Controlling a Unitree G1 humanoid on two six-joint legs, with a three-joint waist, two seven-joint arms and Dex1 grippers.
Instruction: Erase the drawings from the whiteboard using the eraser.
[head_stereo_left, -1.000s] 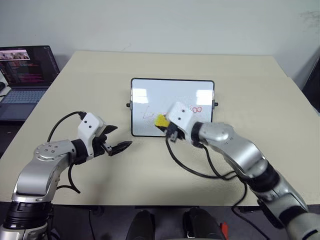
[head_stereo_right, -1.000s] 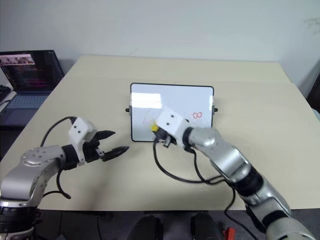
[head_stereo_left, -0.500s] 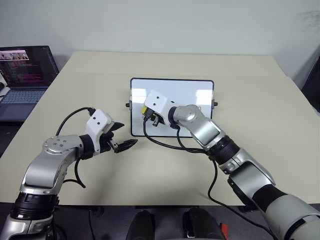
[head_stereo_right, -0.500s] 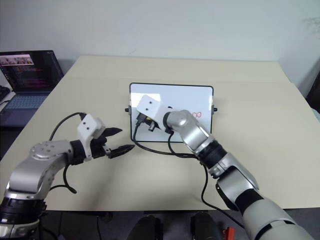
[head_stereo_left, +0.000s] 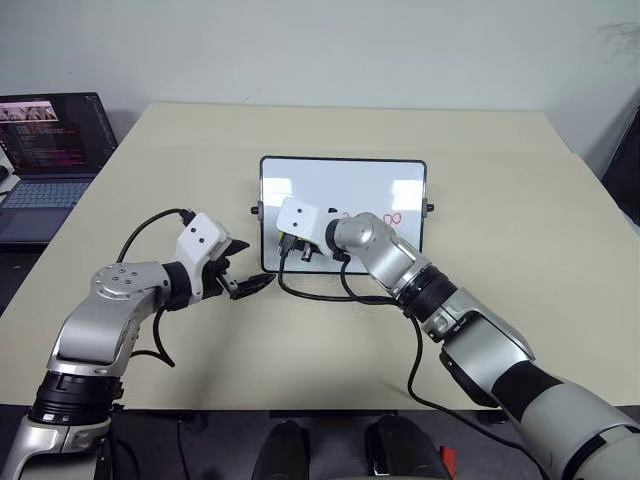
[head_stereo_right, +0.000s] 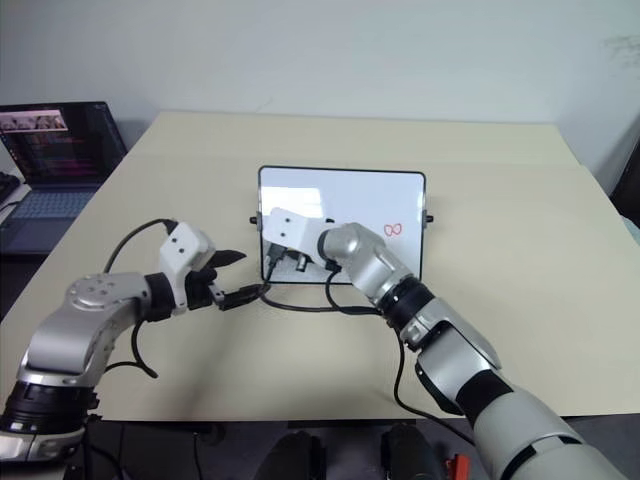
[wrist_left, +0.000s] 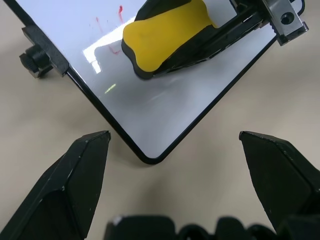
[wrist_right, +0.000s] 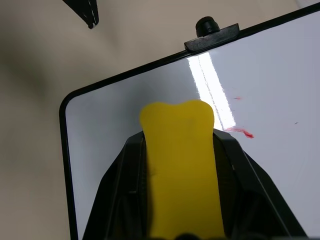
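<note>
The whiteboard (head_stereo_left: 350, 185) stands tilted in the middle of the table. My right gripper (head_stereo_left: 291, 252) is over its near left corner, shut on the yellow eraser (wrist_right: 179, 160), whose dark underside rests on the white surface (wrist_left: 165, 115). Of the drawings, a red figure-eight (head_stereo_left: 392, 218) stands at the board's right, and faint red streaks (wrist_right: 241, 132) remain beside the eraser. My left gripper (wrist_left: 172, 136) is open just off that same corner of the board, its fingertips (head_stereo_left: 262, 283) close to the black frame, nothing between them.
An open laptop (head_stereo_left: 45, 150) stands off the table's far left. Black cables (head_stereo_left: 330, 292) from both wrists trail over the beige tabletop (head_stereo_left: 520, 200) near the board. A black knob (wrist_right: 206, 23) sticks out from the board's short side.
My right gripper has swept the eraser leftwards across the board to its near left corner, over the spot where a red scribble stood. The left gripper has stayed about where it was.
</note>
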